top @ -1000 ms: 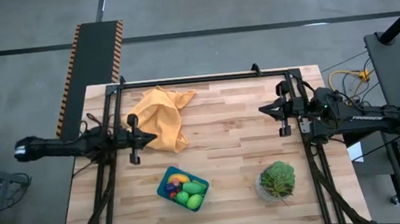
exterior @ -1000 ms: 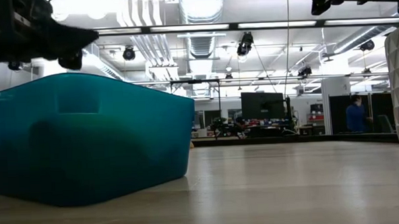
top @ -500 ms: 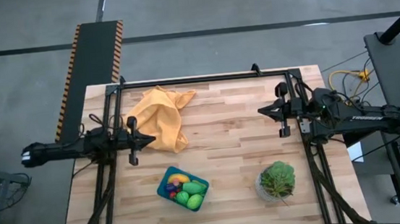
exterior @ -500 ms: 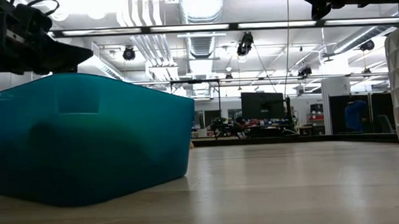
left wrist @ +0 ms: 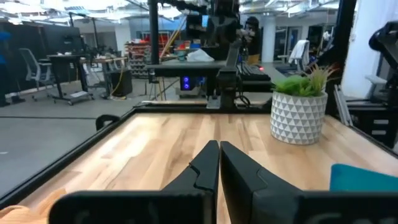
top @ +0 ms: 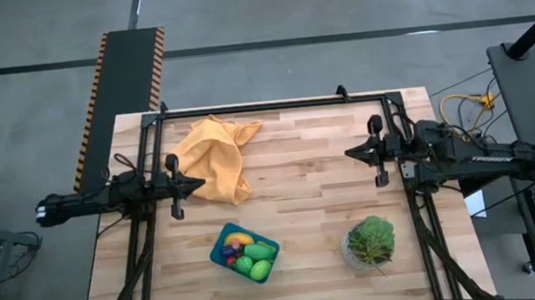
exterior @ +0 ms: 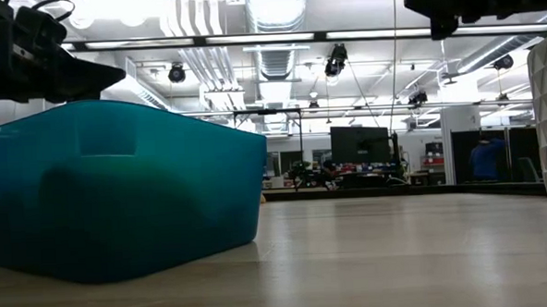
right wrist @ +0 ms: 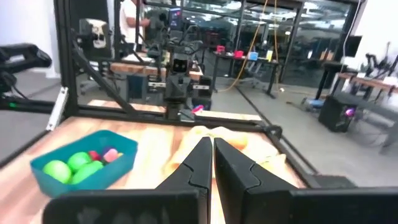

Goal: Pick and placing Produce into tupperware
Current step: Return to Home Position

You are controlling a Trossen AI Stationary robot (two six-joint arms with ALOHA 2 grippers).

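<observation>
One tupperware [exterior: 118, 188] holds three green ovals [top: 260, 252] and one banana [top: 240, 238]. The left gripper [top: 200, 183] and right gripper [top: 349, 150] hover level, well apart, each with its fingers pressed together.

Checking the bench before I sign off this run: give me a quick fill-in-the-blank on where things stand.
The small toy produce pieces lie ____ the teal-blue shallow rectangular plastic tupperware.
The left pincer, near the crumpled orange-yellow cloth, is ____.
The right pincer, also shut, holds ____.
The leafy green potted plant stands on the ____ arm's side.
Missing words: inside; shut; nothing; right.
</observation>
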